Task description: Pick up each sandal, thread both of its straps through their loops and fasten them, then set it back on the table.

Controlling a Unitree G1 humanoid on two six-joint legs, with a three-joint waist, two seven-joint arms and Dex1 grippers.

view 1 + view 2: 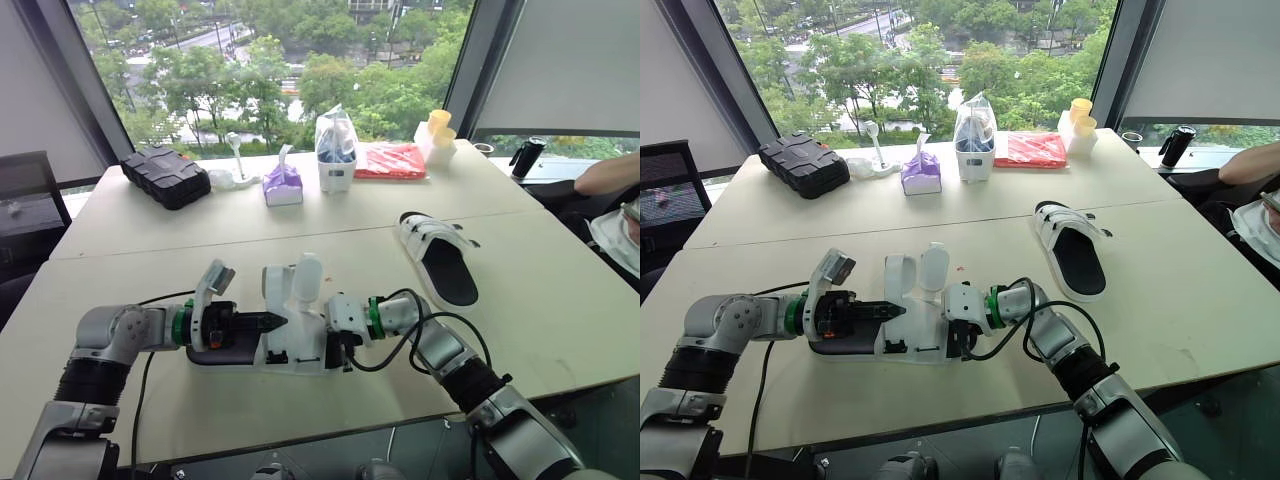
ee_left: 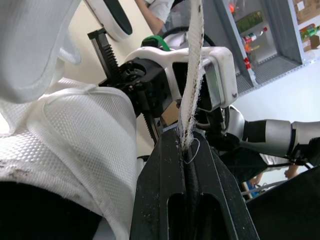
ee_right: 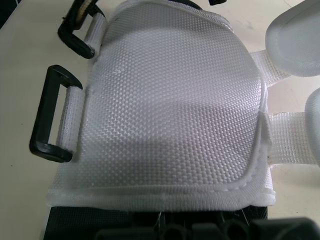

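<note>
White sandal (image 1: 297, 352): near table (image 1: 150, 240) edge, between your grippers
Left gripper (image 1: 268, 322): pinched tight on strap (image 2: 194, 75)
Right gripper (image 1: 345, 340): at sandal's side, grip you cannot tell
Second sandal (image 1: 438, 257): lying well apart, rightward

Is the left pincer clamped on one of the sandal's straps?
Yes, the left pincer is shut on the edge of a white strap that rises from its tip.

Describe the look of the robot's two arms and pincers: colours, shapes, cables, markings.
Both match. The left arm and right arm have rounded silver-grey shells with black ribbed sections at the joints. Each wrist carries a green ring and a boxy white housing, ending in the black left pincer and right pincer. A thin black cable hangs loose beside each forearm.
</note>
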